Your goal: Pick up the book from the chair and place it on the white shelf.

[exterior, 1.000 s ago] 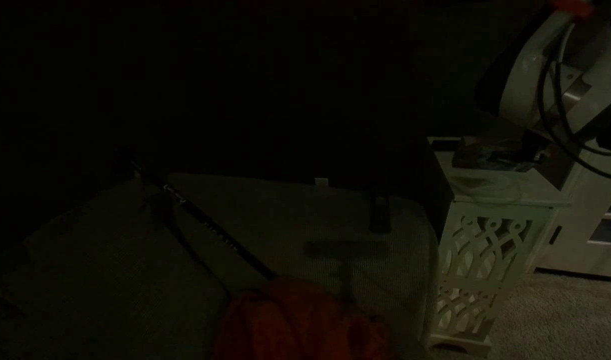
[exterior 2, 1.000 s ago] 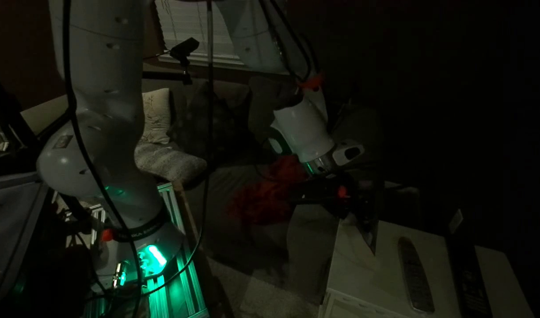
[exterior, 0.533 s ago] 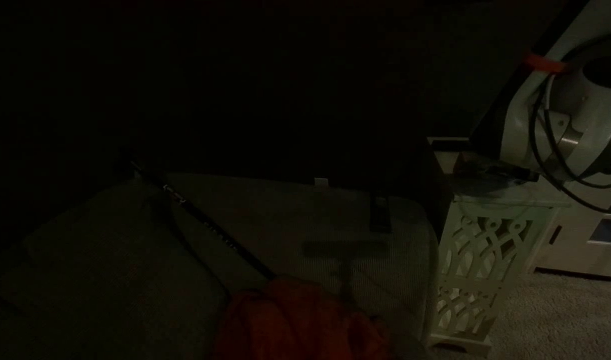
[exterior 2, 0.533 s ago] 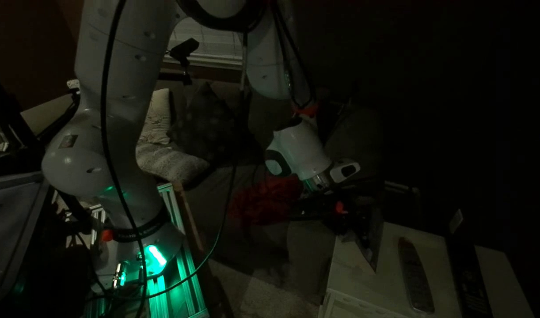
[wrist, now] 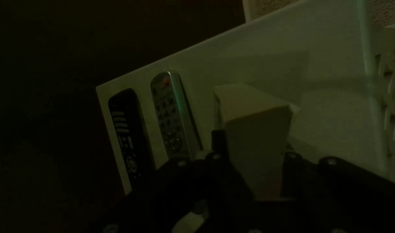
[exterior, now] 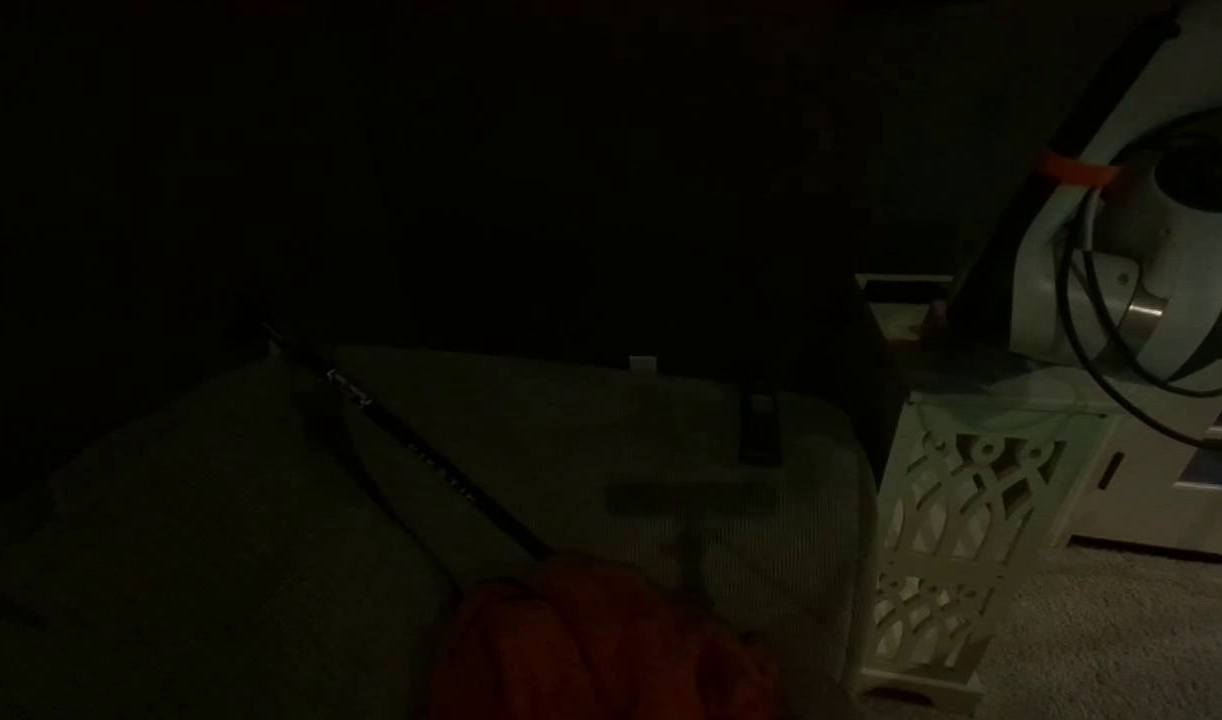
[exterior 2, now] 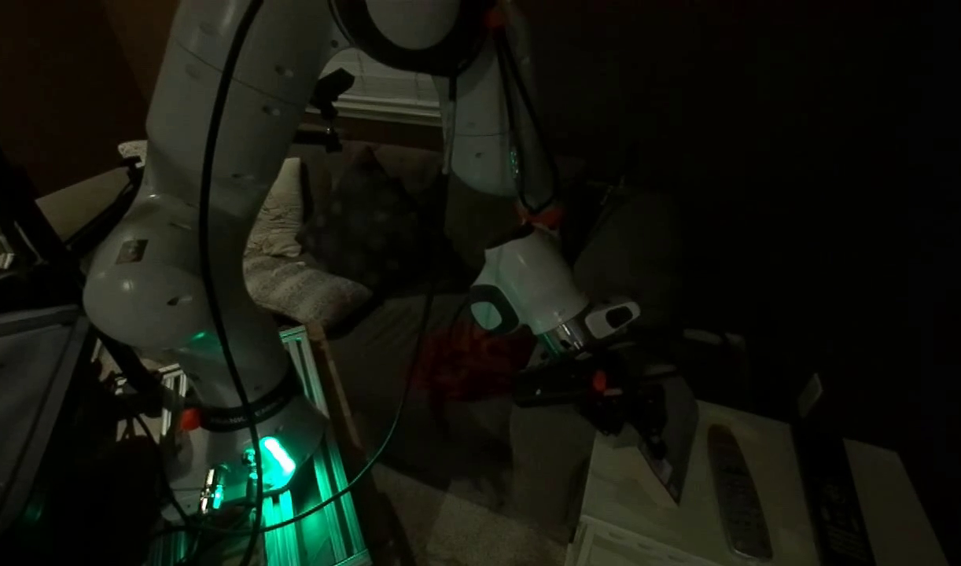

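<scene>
Where the book (wrist: 257, 136) hung higher a second ago, it's now lower over the white shelf (wrist: 336, 110), tilted, and shifted toward the silver remote (exterior 2: 738, 491). The pincer (wrist: 255, 155) is clamped on it, a finger either side. Can't tell if the lower corner touches the top surface. In an exterior view the wrist (exterior: 1121, 290) came down too and hides most of the book, plain to see there before. Silver remote and black remote (wrist: 129, 129): same spots, side by side on the shelf. Text: "FRANKA" partly legible on the robot base ring (exterior 2: 246, 414). Remote key labels too dark to read; lettering on the black pole (exterior: 416, 444) too blurred.
</scene>
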`<state>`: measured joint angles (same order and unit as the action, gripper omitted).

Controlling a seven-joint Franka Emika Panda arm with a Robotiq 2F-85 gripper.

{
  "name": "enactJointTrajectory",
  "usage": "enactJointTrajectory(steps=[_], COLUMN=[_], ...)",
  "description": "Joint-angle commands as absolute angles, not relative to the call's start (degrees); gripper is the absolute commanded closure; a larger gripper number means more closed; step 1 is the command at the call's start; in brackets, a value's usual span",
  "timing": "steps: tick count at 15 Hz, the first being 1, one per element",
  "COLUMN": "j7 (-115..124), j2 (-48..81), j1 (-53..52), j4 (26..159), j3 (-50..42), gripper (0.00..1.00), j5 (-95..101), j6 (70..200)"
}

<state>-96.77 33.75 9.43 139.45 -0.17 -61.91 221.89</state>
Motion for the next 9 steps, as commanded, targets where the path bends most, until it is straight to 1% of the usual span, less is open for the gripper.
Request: enactJointTrajectory(steps=[1, 2, 3, 4, 6, 7, 9], j7=[-95.80, -96.00, -96.35, -96.46, -97.17, -97.60, -98.28], j2=[35.58, 35.53, 35.39, 35.32, 35.10, 34.92, 34.45], j1=[10.07, 10.03, 10.09, 10.10, 10.00, 9.89, 9.76], j4=[138.83, 138.90, 139.15, 139.38, 139.55, 139.60, 139.79], j3=[-0.14, -0.11, 0.00, 0.14, 0.12, 0.02, -0.03], gripper=[0.43, 0.86, 0.83, 0.84, 0.95, 0.93, 0.93], j5=[-60.48, -60.50, -60.49, -60.12, -59.81, -59.89, -60.19], j6=[221.55, 221.44, 220.72, 220.23, 219.95, 220.11, 220.08])
